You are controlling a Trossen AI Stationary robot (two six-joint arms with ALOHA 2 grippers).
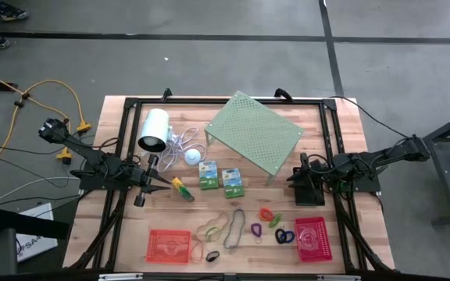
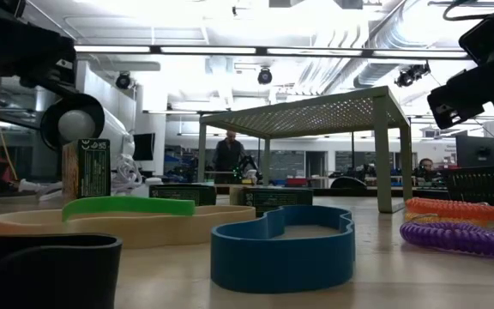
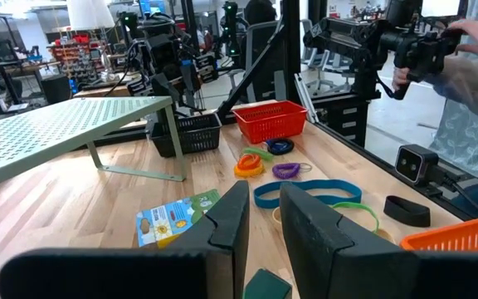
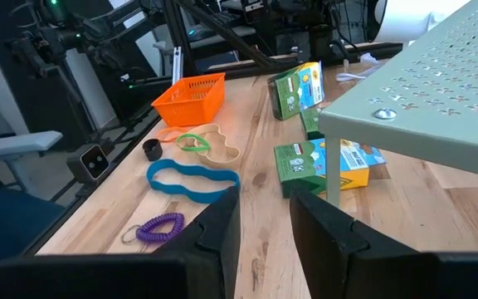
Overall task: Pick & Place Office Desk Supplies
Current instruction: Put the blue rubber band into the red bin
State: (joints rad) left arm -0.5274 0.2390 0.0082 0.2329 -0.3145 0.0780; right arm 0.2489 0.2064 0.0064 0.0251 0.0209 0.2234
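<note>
Rubber bands (image 1: 223, 227), clips (image 1: 274, 222), boxes (image 1: 219, 177): outside baskets (image 1: 168, 243); left gripper (image 1: 165, 183) empty; right gripper (image 1: 294, 178) jaws apart, empty.

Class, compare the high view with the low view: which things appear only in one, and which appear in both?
Only the high view shows the red basket, the pink basket, and the yellow-green marker at the left end effector. Only the low view shows a person's upper body in the room behind the table. Both show the pale green shelf, the white cylinder and the blue rubber-band loop.
</note>
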